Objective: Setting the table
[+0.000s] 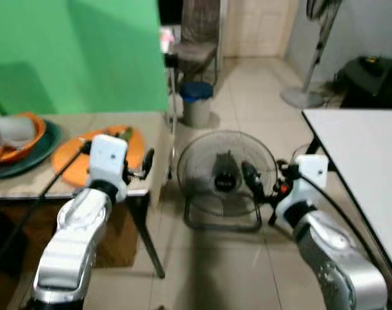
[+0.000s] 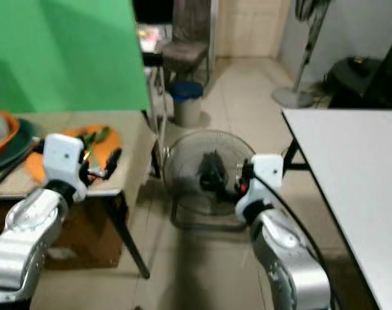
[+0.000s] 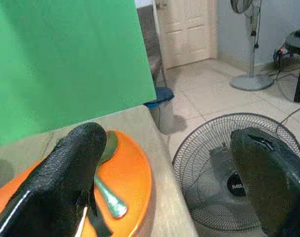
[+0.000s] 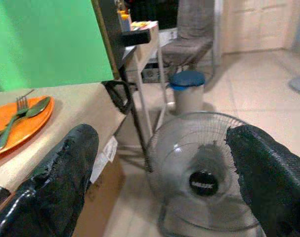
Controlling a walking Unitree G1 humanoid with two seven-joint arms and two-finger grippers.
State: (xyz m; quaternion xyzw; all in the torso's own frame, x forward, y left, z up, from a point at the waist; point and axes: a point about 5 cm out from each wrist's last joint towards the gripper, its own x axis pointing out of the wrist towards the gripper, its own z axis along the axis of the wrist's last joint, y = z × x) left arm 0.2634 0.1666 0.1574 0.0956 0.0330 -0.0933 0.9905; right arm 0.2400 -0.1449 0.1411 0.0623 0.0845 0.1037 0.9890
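An orange plate [image 1: 69, 157] lies on the beige table [image 1: 118, 121] at my left, with a green spoon [image 3: 109, 196] and fork [image 4: 17, 109] resting on it. My left gripper [image 1: 146, 165] hovers open over the plate's right edge near the table corner, holding nothing. At the far left a dark green plate [image 1: 46, 143] carries an orange bowl [image 1: 29, 121] with a white cup [image 1: 12, 131] in it. My right gripper [image 1: 250, 177] hangs open and empty in the gap between the tables, in front of the floor fan. The white table [image 1: 360, 152] stands at my right.
A black floor fan [image 1: 225, 173] sits on the tiles between the two tables. Behind it are a blue-lidded bin [image 1: 197, 102], a chair [image 1: 197, 46] and a standing fan [image 1: 310, 64]. A green screen [image 1: 79, 51] backs the left table.
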